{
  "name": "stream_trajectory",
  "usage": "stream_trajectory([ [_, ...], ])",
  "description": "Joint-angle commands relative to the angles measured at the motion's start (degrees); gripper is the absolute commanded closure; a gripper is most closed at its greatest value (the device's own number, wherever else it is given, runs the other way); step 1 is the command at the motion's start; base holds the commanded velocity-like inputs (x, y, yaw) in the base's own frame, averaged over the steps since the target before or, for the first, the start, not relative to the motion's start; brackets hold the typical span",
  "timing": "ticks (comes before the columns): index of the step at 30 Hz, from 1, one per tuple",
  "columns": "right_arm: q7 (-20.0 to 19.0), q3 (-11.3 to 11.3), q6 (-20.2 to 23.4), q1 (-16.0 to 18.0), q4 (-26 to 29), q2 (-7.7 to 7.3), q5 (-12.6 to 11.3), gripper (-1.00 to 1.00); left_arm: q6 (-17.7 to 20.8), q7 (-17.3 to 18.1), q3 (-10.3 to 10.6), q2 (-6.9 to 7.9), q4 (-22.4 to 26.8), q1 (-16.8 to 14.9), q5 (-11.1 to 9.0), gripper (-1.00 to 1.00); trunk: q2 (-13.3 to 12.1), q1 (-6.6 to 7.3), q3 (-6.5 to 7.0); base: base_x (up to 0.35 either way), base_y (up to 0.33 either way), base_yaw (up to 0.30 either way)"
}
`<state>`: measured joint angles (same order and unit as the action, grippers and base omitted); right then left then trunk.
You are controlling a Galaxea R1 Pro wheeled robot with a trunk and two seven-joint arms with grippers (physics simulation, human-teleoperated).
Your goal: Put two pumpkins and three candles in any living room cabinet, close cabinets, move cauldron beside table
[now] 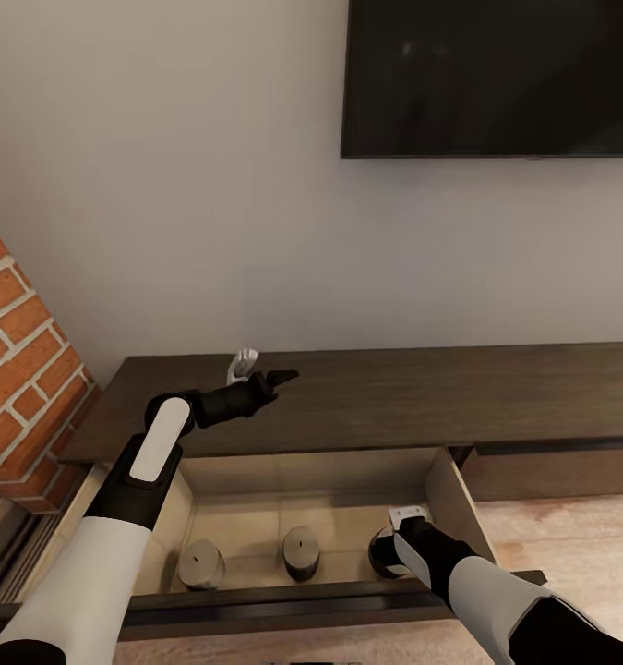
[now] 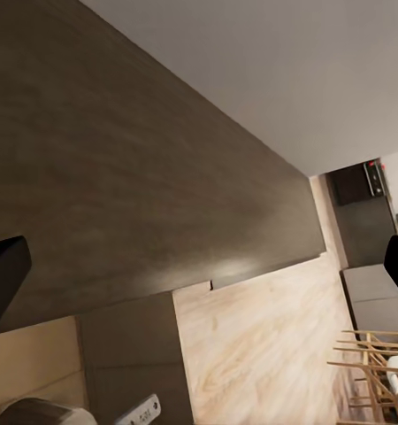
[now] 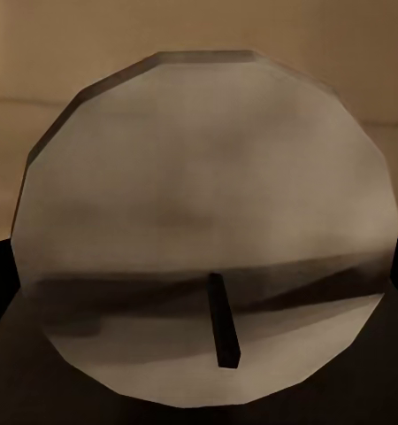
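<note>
Pale grey wall (image 1: 209, 185) fills the background, with a dark television (image 1: 492, 78) mounted at the upper right and a red brick column (image 1: 20, 360) at the left edge. Below the wall runs the long dark-brown cabinet (image 1: 459, 392), its top bare wood, standing on a light wooden floor (image 1: 579, 545). One wide drawer (image 1: 459, 499) of the cabinet is pulled out toward the robot, beige inside. Along the drawer's near side stand three candles: the left candle (image 1: 202, 563), the middle candle (image 1: 302, 552), and the right candle (image 3: 208, 221), which in the head view is mostly hidden behind the right arm. The left gripper (image 1: 281, 377) hovers above the cabinet top, its fingers spread apart with nothing between them; the left wrist view looks along the cabinet top to the floor and some wooden chairs (image 2: 371, 363) far off. The right gripper (image 1: 385, 552) reaches down into the drawer's right end at the third candle. In the right wrist view that candle's flat top and dark wick sit very close to the camera between dark fingers (image 3: 4, 274) at either side, but I cannot tell whether they are clamped on it or loose
</note>
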<state>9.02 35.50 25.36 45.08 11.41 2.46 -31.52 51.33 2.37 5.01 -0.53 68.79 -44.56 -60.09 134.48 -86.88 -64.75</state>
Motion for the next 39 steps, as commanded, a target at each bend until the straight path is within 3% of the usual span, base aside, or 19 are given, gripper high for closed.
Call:
stream_trajectory([
  [1, 0.02, 0.01, 0.13, 0.01, 0.01, 0.0, 0.05, 1.0, 0.0, 0.0, 0.0, 0.0, -0.03, 0.0, -0.03, -1.0, 0.02, 0.0, 0.0, 0.0, 0.0, 0.0],
  [17, 0.49, 0.01, 0.27, 0.03, 0.01, 0.02, 0.05, 1.0, -0.05, 0.0, -0.07, -0.02, -0.3, 0.02, -0.09, -1.0, 0.82, -0.44, -0.36, 0.002, 0.0, 0.0],
  [29, 0.64, 0.01, 0.6, 0.03, -0.1, 0.09, -0.15, 1.0, -0.09, 0.0, -0.09, -0.44, -0.56, 0.04, -0.12, -1.0, 0.82, -0.44, -0.36, 0.124, 0.0, 0.0],
  [39, 0.56, -0.08, 5.89, 0.01, -0.66, 0.09, -0.31, 1.0, -0.09, 0.0, -0.09, -0.44, -0.58, 0.0, -0.12, -1.0, 0.82, -0.44, -0.36, 0.001, 0.0, 0.0],
])
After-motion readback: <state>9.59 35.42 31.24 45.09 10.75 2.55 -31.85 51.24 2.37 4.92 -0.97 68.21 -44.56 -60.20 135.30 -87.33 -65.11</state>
